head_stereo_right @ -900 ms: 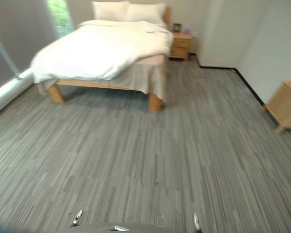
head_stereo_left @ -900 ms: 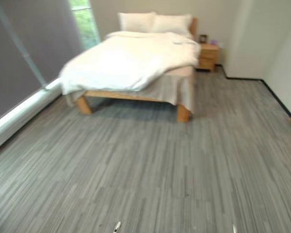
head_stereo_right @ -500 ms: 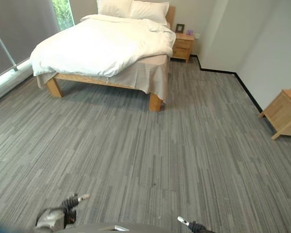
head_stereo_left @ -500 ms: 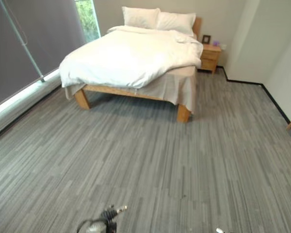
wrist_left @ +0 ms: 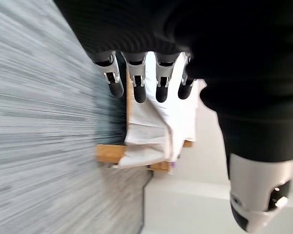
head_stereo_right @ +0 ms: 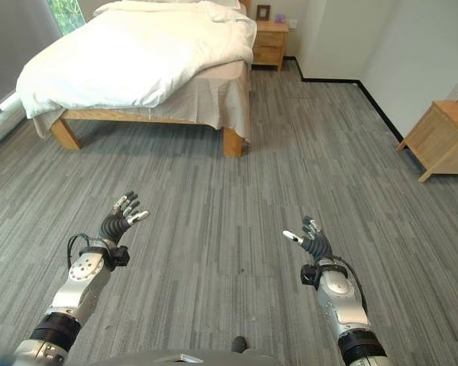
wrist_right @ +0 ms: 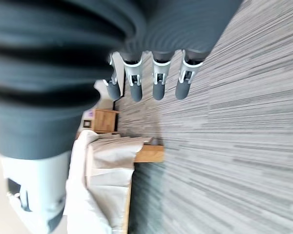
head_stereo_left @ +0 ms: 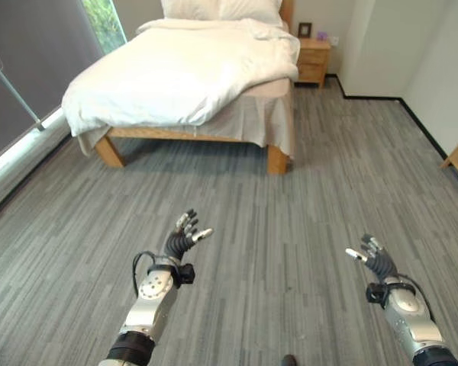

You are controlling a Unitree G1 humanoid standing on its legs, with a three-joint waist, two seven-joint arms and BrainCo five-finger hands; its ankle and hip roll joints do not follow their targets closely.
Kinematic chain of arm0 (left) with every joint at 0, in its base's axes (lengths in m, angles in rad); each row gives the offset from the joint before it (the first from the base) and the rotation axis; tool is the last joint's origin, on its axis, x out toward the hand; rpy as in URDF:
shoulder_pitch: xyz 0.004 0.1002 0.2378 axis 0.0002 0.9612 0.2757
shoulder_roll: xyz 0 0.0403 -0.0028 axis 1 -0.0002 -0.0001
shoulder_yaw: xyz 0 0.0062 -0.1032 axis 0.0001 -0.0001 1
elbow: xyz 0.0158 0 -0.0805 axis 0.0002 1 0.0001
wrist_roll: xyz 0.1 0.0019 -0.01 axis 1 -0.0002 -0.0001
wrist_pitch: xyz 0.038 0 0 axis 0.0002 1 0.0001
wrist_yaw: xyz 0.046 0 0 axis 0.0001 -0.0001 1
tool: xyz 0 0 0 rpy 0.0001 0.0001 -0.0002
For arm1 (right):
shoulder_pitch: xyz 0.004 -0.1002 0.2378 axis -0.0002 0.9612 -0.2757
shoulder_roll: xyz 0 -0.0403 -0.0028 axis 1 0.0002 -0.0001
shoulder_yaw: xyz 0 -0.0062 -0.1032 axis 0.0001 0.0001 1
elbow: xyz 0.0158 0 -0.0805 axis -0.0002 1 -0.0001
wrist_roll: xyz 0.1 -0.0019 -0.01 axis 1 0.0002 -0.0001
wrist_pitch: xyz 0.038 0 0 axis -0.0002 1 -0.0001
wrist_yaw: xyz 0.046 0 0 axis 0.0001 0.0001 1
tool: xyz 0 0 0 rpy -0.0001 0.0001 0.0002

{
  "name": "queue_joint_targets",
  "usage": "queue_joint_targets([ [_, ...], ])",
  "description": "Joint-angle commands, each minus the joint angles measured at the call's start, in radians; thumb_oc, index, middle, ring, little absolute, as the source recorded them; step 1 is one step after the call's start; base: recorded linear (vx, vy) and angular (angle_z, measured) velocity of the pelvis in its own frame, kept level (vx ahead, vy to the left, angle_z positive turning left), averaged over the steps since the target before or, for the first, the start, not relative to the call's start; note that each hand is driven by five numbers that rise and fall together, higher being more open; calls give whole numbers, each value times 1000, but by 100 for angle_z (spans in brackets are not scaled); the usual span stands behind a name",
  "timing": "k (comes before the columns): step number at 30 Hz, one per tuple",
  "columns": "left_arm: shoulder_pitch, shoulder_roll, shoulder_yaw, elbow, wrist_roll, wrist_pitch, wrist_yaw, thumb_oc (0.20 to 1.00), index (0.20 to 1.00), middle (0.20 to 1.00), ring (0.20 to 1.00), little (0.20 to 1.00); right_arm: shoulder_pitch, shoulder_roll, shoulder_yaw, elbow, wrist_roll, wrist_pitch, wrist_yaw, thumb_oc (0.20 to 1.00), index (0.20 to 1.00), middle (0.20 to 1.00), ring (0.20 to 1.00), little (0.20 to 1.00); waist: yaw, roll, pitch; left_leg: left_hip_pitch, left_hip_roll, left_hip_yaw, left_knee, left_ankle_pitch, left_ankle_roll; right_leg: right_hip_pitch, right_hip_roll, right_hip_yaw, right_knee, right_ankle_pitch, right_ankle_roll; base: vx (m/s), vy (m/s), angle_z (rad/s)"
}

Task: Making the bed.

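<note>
One bed (head_stereo_left: 214, 114) stands on the floor (head_stereo_left: 290, 229). It carries one white duvet (head_stereo_left: 175, 72) and two pillows (head_stereo_left: 217, 8). There are two wooden cabinets: one nightstand (head_stereo_left: 313, 61) and one cabinet (head_stereo_right: 441, 137).

bright, even | daylight from window (head_stereo_left: 103, 19) | wrist views blurred

Both arms are reaching forward at low height, well apart. The left hand (head_stereo_left: 182, 238) and right hand (head_stereo_left: 374, 255) are spreading relaxed fingers, holding nothing, palms facing inward.
</note>
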Motion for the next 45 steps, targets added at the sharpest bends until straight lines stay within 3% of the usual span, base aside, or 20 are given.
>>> queue_joint_targets([
  [1,-48,-19,14,110,-3,-28,26,1000,1000,1000,1000,1000,-28,48,10,-2,35,-54,-1,1000,1000,1000,1000,1000,6,-31,-30,-40,26,-84,3,10,-63,25,-79,3,17,-28,96,46,52,-1],
  [8,-14,-43,31,137,13,-28,53,1000,1000,1000,1000,1000,-68,65,61,-15,-43,-51,-22,1000,1000,1000,1000,1000,18,-22,11,-56,15,-66,3,1,-43,-22,-100,13,85,-40,108,32,79,-4],
  [11,-5,-43,35,125,10,-26,60,1000,1000,1000,1000,1000,-94,64,82,-25,-49,-51,-16,1000,1000,1000,1000,1000,29,-16,44,-57,11,-55,6,-11,-19,-128,-111,27,296,-26,140,34,117,-20],
  [13,-19,-37,35,110,8,-24,77,1000,1000,1000,1000,1000,-130,70,103,-22,-58,-49,-24,1000,1000,1000,1000,1000,24,-3,93,-34,14,-50,17,-37,7,-267,-137,16,574,96,170,178,192,-35],
  [16,-31,-32,32,101,35,-24,85,1000,1000,1000,1000,1000,-155,67,105,-20,-72,-34,-19,1000,1000,1000,1000,1000,-8,-1,106,58,27,-53,3,-55,-16,-364,-167,-60,401,83,155,442,16,-11],
  [20,-63,-49,-1,107,55,-25,66,1000,1000,1000,1000,1000,-66,50,53,-63,-81,-35,-25,1000,1000,1000,1000,1000,-96,-3,103,181,78,-129,3,-107,-80,-402,-96,-28,27,156,188,592,-186,15],
  [24,-58,-69,-26,87,58,-24,48,1000,1000,1000,1000,1000,-10,50,26,-76,-70,-42,-13,1000,1000,1000,1000,1000,-114,3,77,208,111,-158,59,-61,-108,-369,-92,-37,56,183,171,534,-219,83],
  [25,-53,-71,-35,83,69,-20,44,1000,1000,1000,1000,1000,-4,44,26,-76,-73,-41,-10,1000,1000,1000,1000,1000,-115,12,70,195,128,-154,138,-19,-129,-358,-79,-41,83,164,150,564,-311,51],
  [26,-48,-81,-56,73,59,-11,39,1000,1000,1000,1000,1000,-7,32,33,-63,-51,-40,-11,1000,1000,1000,1000,1000,-122,20,60,114,155,-146,407,205,-192,-306,-54,-50,125,112,92,740,-446,19],
  [27,-59,-82,-63,73,48,-6,38,1000,1000,1000,1000,1000,-12,29,37,-67,-20,-39,-21,1000,1000,1000,1000,1000,-119,4,65,35,165,-122,565,264,-194,-261,-54,-47,124,94,64,553,-358,14],
  [29,-69,-87,-69,65,30,-3,34,1000,1000,1000,1000,1000,-11,37,37,-75,27,-51,-20,1000,1000,1000,1000,1000,-107,-18,75,-40,177,-91,697,287,-175,-208,-52,-49,113,69,32,470,-390,44],
  [30,-86,-92,-78,46,-2,-4,35,1000,1000,1000,1000,1000,-31,21,53,-85,38,-54,-13,1000,1000,1000,1000,1000,-55,-60,107,-198,154,-39,903,229,-147,-106,-53,-42,87,22,5,564,-469,17],
  [31,-86,-91,-78,46,-2,-4,35,1000,1000,1000,1000,1000,-31,22,53,-84,38,-54,-13,1000,1000,1000,1000,1000,-56,-60,105,-203,153,-40,905,229,-146,-109,-53,-43,87,23,5,730,-397,-38],
  [33,-100,-87,-68,8,-20,-28,27,1000,1000,1000,1000,1000,-111,-17,128,-86,36,-64,52,1000,1000,1000,1000,1000,41,-82,117,-395,119,33,793,160,-135,7,-57,-29,57,-16,17,817,-100,-34],
  [35,-24,-64,-14,-46,-31,-62,5,1000,1000,1000,1000,1000,-101,4,157,-114,142,-84,134,1000,1000,1000,1000,1000,116,-67,85,-397,161,89,366,210,-141,99,-46,-25,46,-71,45,815,100,-93],
  [36,-23,-64,-14,-47,-31,-61,5,1000,1000,1000,1000,1000,-101,4,157,-114,143,-84,134,1000,1000,1000,1000,1000,119,-69,86,-390,159,93,354,216,-141,99,-49,-23,45,-70,46,708,202,-132],
  [37,25,-53,35,-72,-47,-72,10,1000,1000,1000,1000,1000,-106,14,174,-104,107,-87,140,1000,1000,1000,1000,1000,156,-44,57,-364,164,44,85,256,-154,161,-40,-16,33,-101,61,475,139,-145],
  [41,63,-40,99,-71,-39,-63,35,1000,1000,1000,1000,1000,-88,22,154,-100,31,-65,116,1000,1000,1000,1000,1000,137,-30,21,-377,192,59,3,282,-186,251,-64,-6,25,-132,79,696,222,-75],
  [43,69,-46,108,-62,-17,-57,44,1000,1000,1000,1000,1000,-59,45,140,-107,23,-51,114,1000,1000,1000,1000,1000,123,-25,-9,-335,181,131,4,291,-164,274,-85,-15,49,-152,96,628,304,8],
  [45,76,-54,84,-62,-8,-53,36,1000,1000,1000,1000,1000,-22,58,139,-118,10,-41,116,1000,1000,1000,1000,1000,140,-49,-30,-351,132,129,70,262,-125,255,-149,-28,170,-67,129,507,291,110],
])
